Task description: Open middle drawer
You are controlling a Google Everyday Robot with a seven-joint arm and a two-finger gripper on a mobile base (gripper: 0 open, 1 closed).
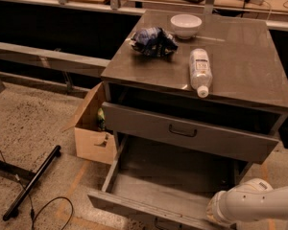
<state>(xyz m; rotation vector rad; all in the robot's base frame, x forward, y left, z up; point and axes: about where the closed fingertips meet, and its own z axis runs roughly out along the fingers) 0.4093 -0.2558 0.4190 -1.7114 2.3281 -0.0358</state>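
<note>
The middle drawer is pulled far out at the bottom of the camera view, showing a plain grey inside. Its low front panel runs along the bottom edge, and the dark loop handle is partly cut off by the frame. Above it, the drawer with the taller front panel stands slightly out. A white arm link reaches in from the lower right, beside the drawer's right front corner. My gripper is below the frame edge and not seen.
On the cabinet top lie a white bowl, a crumpled dark bag and a plastic bottle on its side. An open cardboard box stands left of the cabinet. A black bar and cable lie on the floor.
</note>
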